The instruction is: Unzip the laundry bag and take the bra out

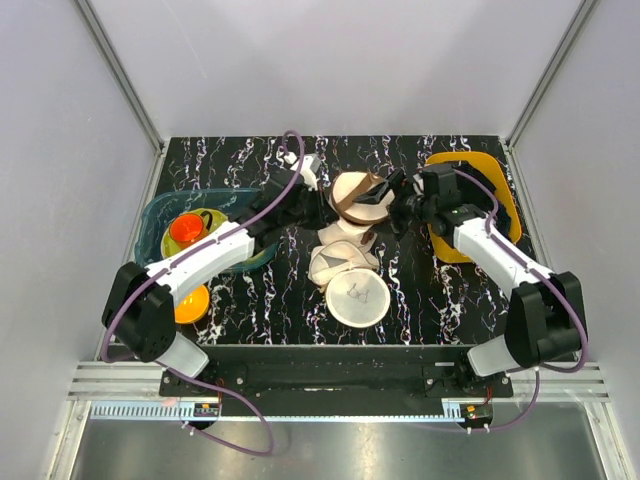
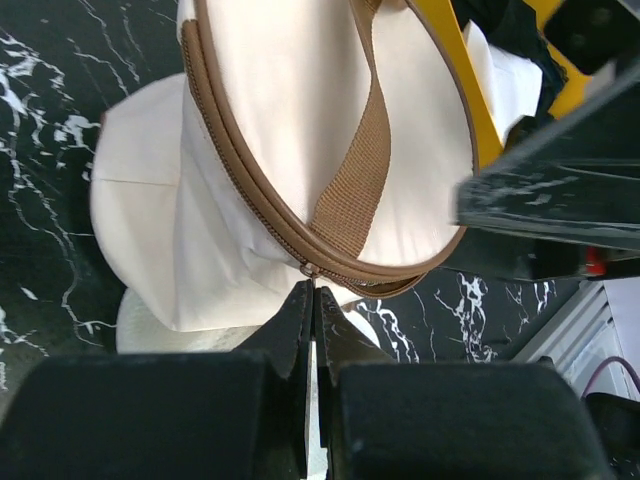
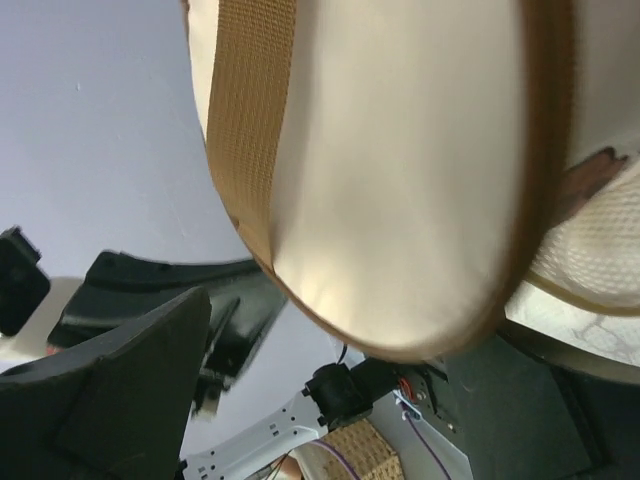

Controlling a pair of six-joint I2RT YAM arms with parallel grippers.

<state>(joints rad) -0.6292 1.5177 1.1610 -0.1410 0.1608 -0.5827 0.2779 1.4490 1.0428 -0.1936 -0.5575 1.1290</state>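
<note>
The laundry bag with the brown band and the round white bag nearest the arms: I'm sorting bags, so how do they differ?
The laundry bag has a brown zipper band and strap; the round white bag shows none. The laundry bag is cream and tipped up on edge; the round white bag is whiter and lies flat. Both are round.
</note>
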